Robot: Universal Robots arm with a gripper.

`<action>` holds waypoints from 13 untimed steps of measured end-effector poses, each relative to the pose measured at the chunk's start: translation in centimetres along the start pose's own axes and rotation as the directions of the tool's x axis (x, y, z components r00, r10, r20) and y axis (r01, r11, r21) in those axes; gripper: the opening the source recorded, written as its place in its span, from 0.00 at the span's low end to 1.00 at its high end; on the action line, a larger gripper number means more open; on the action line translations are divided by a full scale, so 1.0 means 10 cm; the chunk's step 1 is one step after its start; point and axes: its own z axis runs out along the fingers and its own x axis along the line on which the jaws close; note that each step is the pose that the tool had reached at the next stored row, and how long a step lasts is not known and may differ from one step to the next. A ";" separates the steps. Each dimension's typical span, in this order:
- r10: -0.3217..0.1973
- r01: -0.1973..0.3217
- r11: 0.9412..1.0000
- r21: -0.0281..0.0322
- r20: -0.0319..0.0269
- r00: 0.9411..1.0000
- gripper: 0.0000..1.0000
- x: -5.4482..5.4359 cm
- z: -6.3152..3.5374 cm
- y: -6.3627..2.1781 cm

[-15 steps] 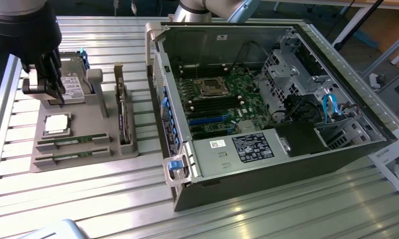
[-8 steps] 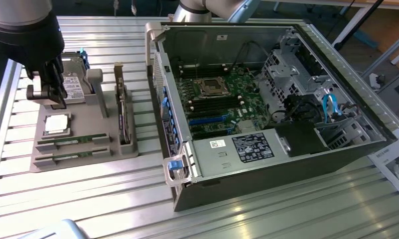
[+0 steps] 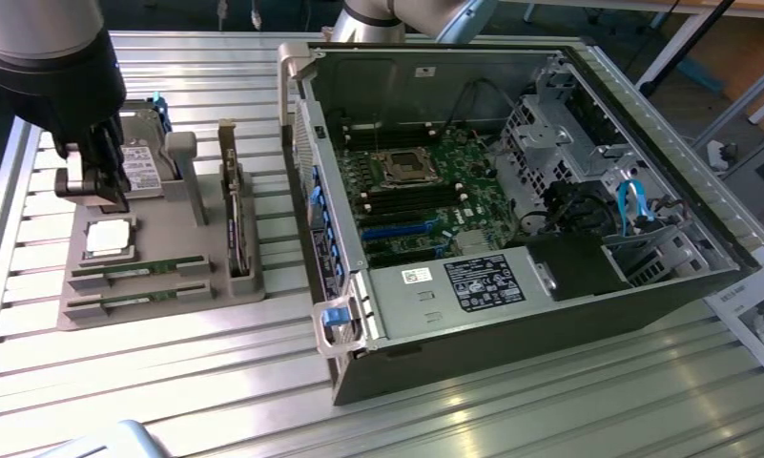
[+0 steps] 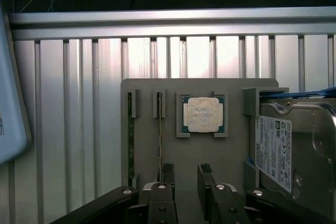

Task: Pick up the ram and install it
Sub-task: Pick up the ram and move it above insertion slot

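Two ram strips (image 3: 140,270) (image 3: 140,299), slim and green, lie in slots at the near end of a grey holder tray (image 3: 165,224). In the wrist view they appear edge-on as thin green lines (image 4: 130,140) (image 4: 159,140). My gripper (image 3: 95,196) (image 4: 186,179) hangs above the tray's far end, beside the hard drive, and is open with nothing between its black fingers (image 4: 167,174). It is apart from both ram strips. The open computer case (image 3: 636,286) lies to the exterior view's right, its motherboard (image 3: 420,196) and memory slots exposed.
The tray also holds a square silver processor (image 3: 108,239) (image 4: 203,114), a silver hard drive (image 3: 140,162) (image 4: 294,150) and a dark board standing on edge (image 3: 236,224). A pale blue-grey object (image 3: 102,441) (image 4: 10,103) sits near the ribbed metal table's (image 3: 203,382) edge.
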 end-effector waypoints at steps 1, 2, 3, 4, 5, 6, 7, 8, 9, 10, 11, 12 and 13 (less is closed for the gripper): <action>0.000 0.000 1.000 0.000 0.000 1.000 0.31 0.00 0.001 0.000; 0.000 0.000 1.000 0.000 0.000 1.000 0.31 0.00 0.001 0.000; 0.000 0.000 1.000 0.000 0.000 1.000 0.31 0.00 0.001 0.000; 0.000 0.000 1.000 0.000 0.000 1.000 0.31 0.00 0.001 0.000; 0.000 0.000 1.000 0.000 0.000 1.000 0.31 0.00 0.001 0.000; 0.000 0.000 1.000 0.000 0.000 1.000 0.31 0.00 0.003 -0.001; 0.000 0.000 1.000 0.000 0.000 1.000 0.31 0.01 0.003 -0.001; 0.000 0.000 1.000 0.000 0.000 1.000 0.31 0.02 0.002 0.000; 0.000 0.000 1.000 0.000 0.000 1.000 0.31 0.03 0.002 0.003; 0.000 0.000 1.000 0.000 0.000 1.000 0.31 0.04 0.002 0.005; 0.000 0.000 1.000 0.000 0.000 1.000 0.31 0.06 0.003 0.008; 0.000 0.000 1.000 0.000 0.000 1.000 0.31 0.07 0.003 0.011; 0.000 0.000 1.000 0.000 0.000 1.000 0.31 0.09 0.003 0.013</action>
